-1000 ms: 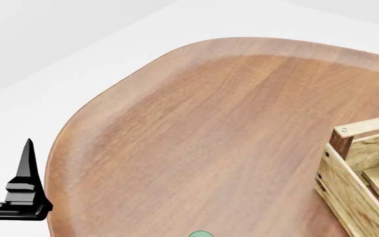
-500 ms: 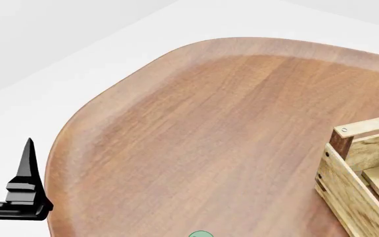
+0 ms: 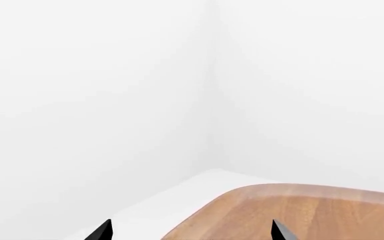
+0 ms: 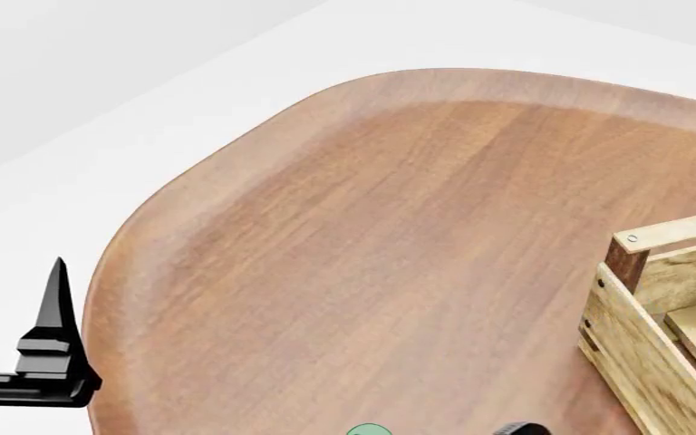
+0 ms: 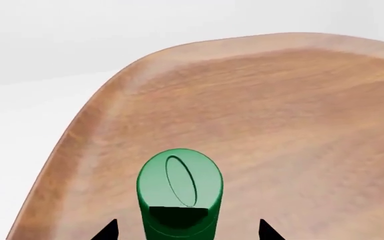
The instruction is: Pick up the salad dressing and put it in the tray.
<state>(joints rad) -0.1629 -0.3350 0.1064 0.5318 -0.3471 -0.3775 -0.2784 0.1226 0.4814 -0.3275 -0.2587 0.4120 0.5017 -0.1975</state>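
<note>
Salad dressing point(image 5: 180, 192): a green bottle with a rounded cap, standing upright on the brown wooden surface point(image 4: 420, 236) near its near edge; in the head view only a sliver of its pale green top point(image 4: 370, 430) is showing at the bottom of the frame.

Right gripper point(image 5: 186, 231): its two dark fingers point(image 5: 106, 231) are sitting wide apart, one on either side of the bottle, with a gap on each side; they are not touching it. In the head view only a small dark part point(image 4: 525, 428) is peeking in at the near edge, just beside the bottle top.

Tray point(image 4: 662, 317): the pale slatted crate with a dark brown corner post is resting at the right edge of the surface, well apart from the bottle; only its far-left corner is showing.

Left gripper point(image 4: 55, 304): hanging off the left edge of the surface, over the white floor, one finger pointing up. In the left wrist view its two finger tips point(image 3: 101, 231) are standing wide apart, holding nothing, facing a rounded corner of the surface.
</note>
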